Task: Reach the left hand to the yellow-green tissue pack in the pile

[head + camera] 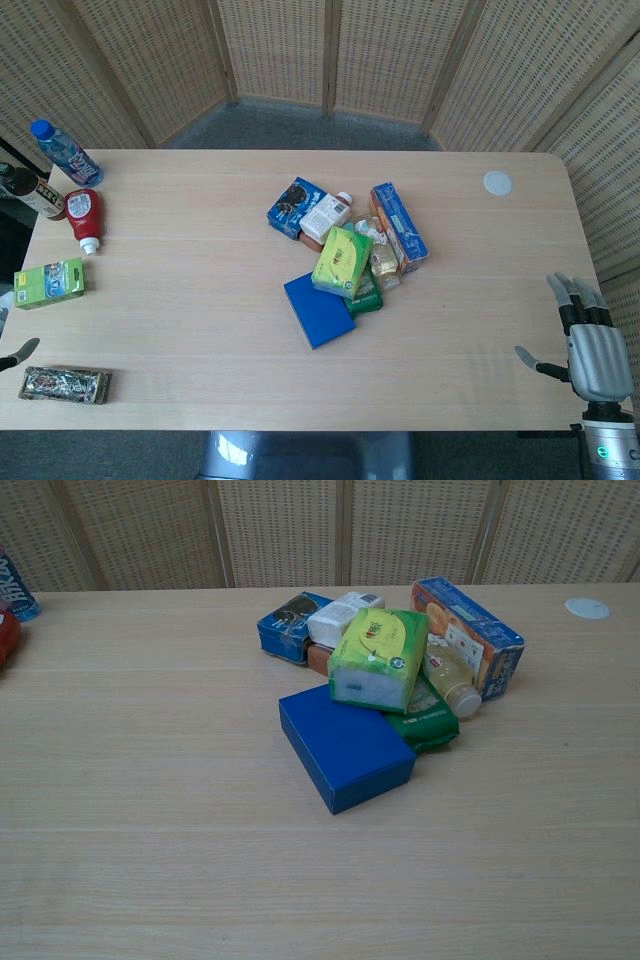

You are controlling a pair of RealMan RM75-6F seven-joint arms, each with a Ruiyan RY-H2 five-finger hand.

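Observation:
The yellow-green tissue pack (pixel 342 262) (pixel 380 660) lies tilted on top of the pile at the table's middle, leaning on a flat blue box (pixel 318 310) (pixel 345 745) and a green pouch (pixel 428 718). Of my left hand (pixel 18 353) only one dark fingertip shows at the head view's left edge, far from the pile. My right hand (pixel 585 340) hovers off the table's right front corner, fingers apart and holding nothing. Neither hand shows in the chest view.
The pile also holds a dark blue cookie box (pixel 295 207), a white pack (pixel 326 215) and an orange-blue carton (pixel 399 226). At the left are bottles (pixel 65 152), a red ketchup bottle (pixel 84 218), a green box (pixel 48 283) and a dark snack pack (pixel 65 384). A white lid (pixel 497 182) lies far right.

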